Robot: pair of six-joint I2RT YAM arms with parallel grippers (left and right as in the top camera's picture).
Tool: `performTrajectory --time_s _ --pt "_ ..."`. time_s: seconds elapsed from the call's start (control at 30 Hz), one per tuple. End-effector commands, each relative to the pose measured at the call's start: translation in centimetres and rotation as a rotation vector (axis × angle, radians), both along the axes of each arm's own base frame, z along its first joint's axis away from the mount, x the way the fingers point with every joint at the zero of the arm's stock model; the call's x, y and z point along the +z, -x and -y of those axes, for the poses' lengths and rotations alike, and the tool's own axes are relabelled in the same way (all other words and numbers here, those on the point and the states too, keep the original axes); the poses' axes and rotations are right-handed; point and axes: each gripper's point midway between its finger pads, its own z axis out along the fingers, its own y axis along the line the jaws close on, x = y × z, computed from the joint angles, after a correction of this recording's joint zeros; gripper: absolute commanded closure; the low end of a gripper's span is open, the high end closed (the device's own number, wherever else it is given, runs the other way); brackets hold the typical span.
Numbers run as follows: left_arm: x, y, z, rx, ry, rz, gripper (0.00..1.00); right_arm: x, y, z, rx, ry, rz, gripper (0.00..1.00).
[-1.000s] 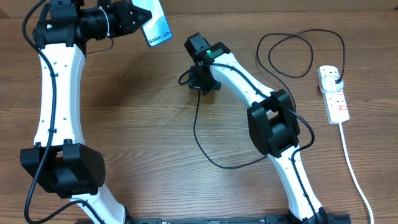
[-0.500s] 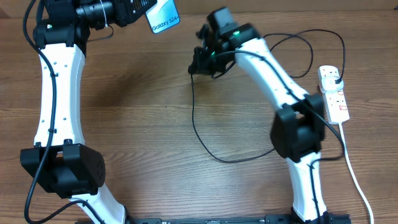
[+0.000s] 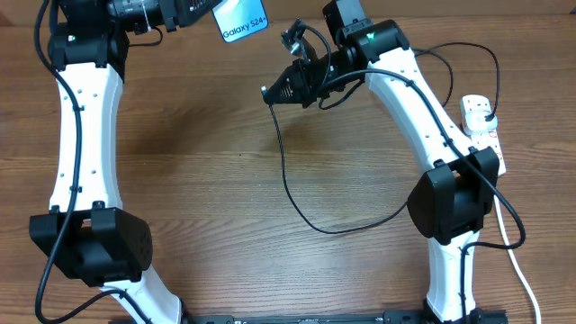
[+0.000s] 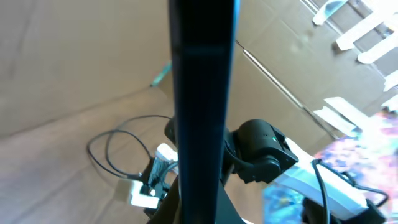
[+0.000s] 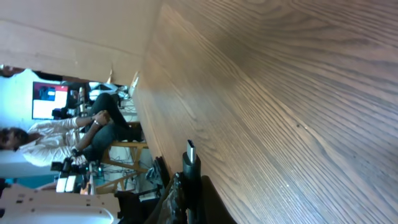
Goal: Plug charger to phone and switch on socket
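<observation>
Two claws: both closed, each gripping one thing, both raised off the table point(image 3: 207, 171).
left claw point(image 3: 200, 13): clamped on one long side of the phone point(image 3: 244, 20).
phone: juts out from the left claw toward the right claw, tilted, with its light blue screen facing up and "Galaxy S24+" readable. From the left wrist it is seen edge-on, a dark strip running straight out from the claw.
right claw point(image 3: 273, 91): clamped on the charger point(image 3: 286, 171) just behind its end.
connector tip point(image 5: 191, 149): pokes out past the right claw's fingertips, bare and touching nothing, with the table surface beside it.
gap: the phone's free end lies near the right claw, ahead of it and off to one side. The two are clearly apart, so the connector tip is not in the phone.
charger: its thin black cable drops from the right claw to the table, sweeps in a wide loop under the right arm point(image 3: 405, 99), then loops again beyond that arm.
plug point(image 3: 487, 114): seated in the socket point(image 3: 474, 105), well apart from the right claw, out past its own elbow.
socket: a white strip lying flat on the table, with red marks on its switches, partly hidden by the right arm. Whether a switch is on I cannot tell.
white cord point(image 3: 515, 261): leaves the socket's end farthest from the right claw and trails away across the table.
</observation>
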Motion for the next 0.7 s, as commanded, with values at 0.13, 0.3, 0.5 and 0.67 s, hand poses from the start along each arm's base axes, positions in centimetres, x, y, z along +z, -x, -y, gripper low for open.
performTrajectory --time_s 0.13,0.3,0.5,0.67 --pt "1.1 1.3 0.2 -0.047 0.037 -0.076 0.96 8.1 2.0 1.1 0.009 -0.071 0.21 0.96" --pt "1.1 1.3 0.2 -0.045 0.053 -0.135 0.96 10.1 2.7 1.4 0.009 -0.089 0.256 0.96" --pt "0.8 1.6 0.3 -0.053 0.066 -0.197 0.96 11.3 3.2 1.3 0.019 -0.116 0.286 0.96" --pt "1.0 2.6 0.6 -0.119 0.077 -0.2 0.96 12.5 3.5 0.8 0.049 -0.179 0.304 0.96"
